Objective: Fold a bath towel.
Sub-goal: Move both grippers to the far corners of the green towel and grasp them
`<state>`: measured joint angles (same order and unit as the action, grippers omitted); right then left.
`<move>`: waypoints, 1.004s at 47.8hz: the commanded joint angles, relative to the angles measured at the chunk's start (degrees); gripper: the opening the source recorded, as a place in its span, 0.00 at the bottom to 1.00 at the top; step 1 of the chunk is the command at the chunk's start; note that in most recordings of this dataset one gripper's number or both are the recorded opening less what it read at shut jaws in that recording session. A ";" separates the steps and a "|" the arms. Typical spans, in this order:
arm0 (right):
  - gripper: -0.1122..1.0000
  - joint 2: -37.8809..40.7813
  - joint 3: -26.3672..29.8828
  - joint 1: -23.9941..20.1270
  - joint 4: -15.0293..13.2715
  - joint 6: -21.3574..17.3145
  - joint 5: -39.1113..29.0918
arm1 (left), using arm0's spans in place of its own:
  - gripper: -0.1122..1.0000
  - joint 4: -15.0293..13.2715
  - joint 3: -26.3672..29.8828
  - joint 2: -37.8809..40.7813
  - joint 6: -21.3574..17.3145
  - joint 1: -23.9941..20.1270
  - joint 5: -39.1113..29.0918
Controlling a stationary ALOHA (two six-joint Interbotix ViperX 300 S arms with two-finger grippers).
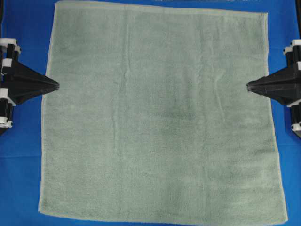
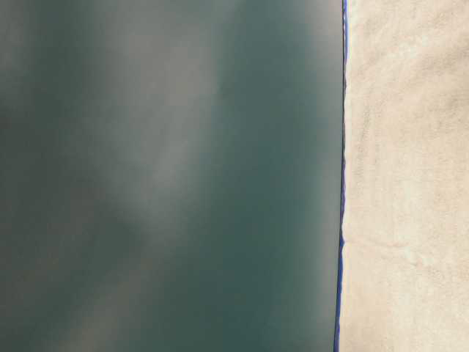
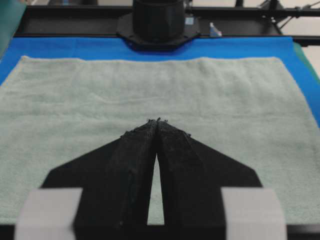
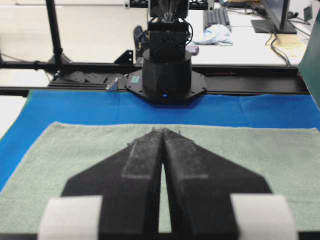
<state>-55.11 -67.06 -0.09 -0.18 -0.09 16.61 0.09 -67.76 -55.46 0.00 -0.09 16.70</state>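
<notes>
Overhead view showed the bath towel (image 1: pixel 160 117) spread flat and unfolded across the blue cloth (image 1: pixel 23 28), only faint creases in its pile. The left gripper (image 1: pixel 56 86) and right gripper (image 1: pixel 249 86) hung at its side edges, both clenched and holding nothing. No fold had been made; by my judgement the whole task remained.

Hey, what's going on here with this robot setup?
A two-arm robot is set up to fold a bath towel, which lies spread flat and unfolded on a blue cloth. The left gripper and right gripper are shut and empty, one at each side edge of the towel. No fold is made yet.
</notes>
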 commanded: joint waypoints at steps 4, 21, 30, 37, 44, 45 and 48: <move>0.11 0.18 2.72 1.93 0.00 0.18 -2.02 | 0.12 0.18 2.55 0.97 -1.23 -0.79 -2.29; 0.11 1.85 14.41 20.83 -1.41 0.62 -31.90 | 0.12 0.53 13.80 7.21 -3.34 -14.59 -20.92; 0.12 7.73 21.01 30.76 -5.98 1.49 -45.53 | 0.12 0.62 21.27 15.03 -7.03 -23.12 -33.13; 0.28 14.85 23.38 36.65 -11.07 3.16 -51.59 | 0.27 0.62 25.75 22.15 -11.34 -28.04 -37.27; 0.65 24.70 25.66 41.22 -14.85 5.71 -53.96 | 0.68 0.62 29.53 29.27 -15.82 -32.87 -40.08; 0.68 25.93 25.93 41.66 -14.94 6.24 -54.14 | 0.73 0.62 29.97 30.23 -16.44 -33.57 -40.17; 0.67 29.62 26.98 43.24 -14.94 7.82 -54.05 | 0.84 0.62 31.03 33.66 -18.54 -36.12 -40.08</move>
<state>-28.92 -42.63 41.57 -14.77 6.68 -37.53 0.62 -39.29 -24.96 -16.96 -33.49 -23.38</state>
